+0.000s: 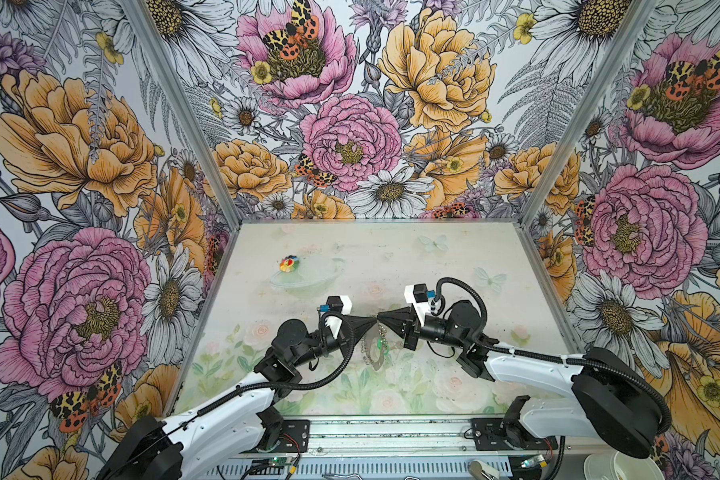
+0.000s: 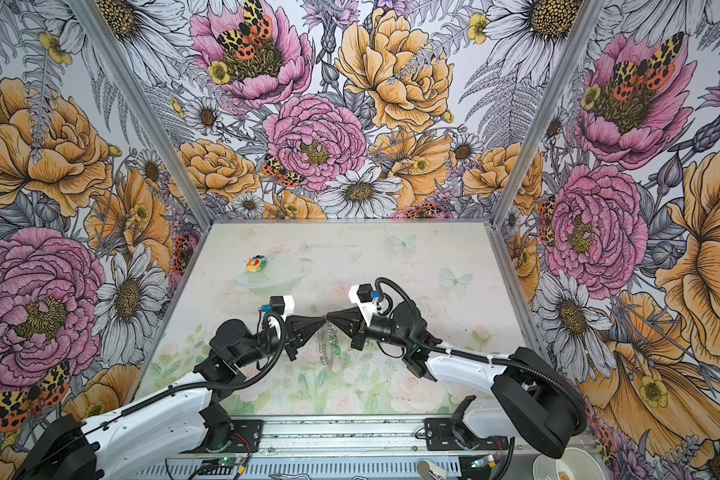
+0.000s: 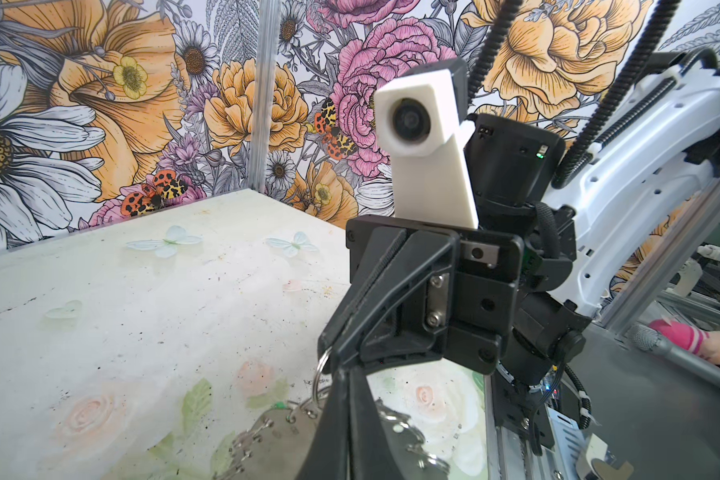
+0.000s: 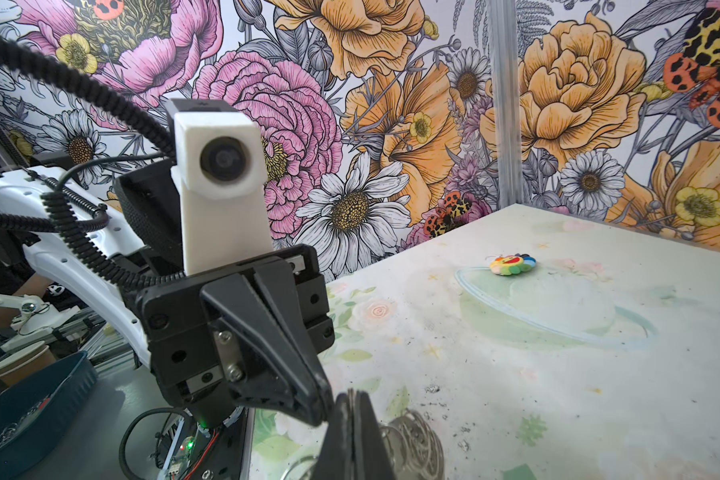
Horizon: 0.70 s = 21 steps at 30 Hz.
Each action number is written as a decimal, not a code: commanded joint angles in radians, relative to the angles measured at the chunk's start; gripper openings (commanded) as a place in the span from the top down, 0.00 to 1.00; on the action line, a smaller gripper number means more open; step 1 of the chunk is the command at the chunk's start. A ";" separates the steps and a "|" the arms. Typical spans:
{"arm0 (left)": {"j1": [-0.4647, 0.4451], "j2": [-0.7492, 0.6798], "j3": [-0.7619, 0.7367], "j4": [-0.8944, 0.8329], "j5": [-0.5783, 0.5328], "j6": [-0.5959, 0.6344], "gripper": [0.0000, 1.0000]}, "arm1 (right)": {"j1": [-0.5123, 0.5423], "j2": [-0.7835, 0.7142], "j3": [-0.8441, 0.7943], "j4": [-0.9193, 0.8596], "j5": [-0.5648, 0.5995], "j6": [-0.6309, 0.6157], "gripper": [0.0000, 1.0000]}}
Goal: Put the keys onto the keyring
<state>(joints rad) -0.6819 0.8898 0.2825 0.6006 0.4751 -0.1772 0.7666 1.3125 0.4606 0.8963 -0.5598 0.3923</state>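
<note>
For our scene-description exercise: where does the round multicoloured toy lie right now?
In both top views the round multicoloured toy lies on the far left part of the table, at the edge of the printed ringed planet.

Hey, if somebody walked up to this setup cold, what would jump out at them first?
The huge pink and orange flower wallpaper on the walls hits first. At mid-table the left gripper and right gripper meet tip to tip, both shut, with the keyring and a green-headed key just beneath them. A small multicoloured flower toy lies alone at the far left of the table.
</note>
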 commanded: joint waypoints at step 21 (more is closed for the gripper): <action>0.013 0.032 0.000 0.033 0.076 0.013 1.00 | 0.021 0.016 -0.014 0.145 -0.061 0.014 1.00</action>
<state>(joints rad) -0.6754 0.9062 0.2825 0.6182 0.5091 -0.1761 0.7689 1.3235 0.4461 0.9691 -0.5808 0.4026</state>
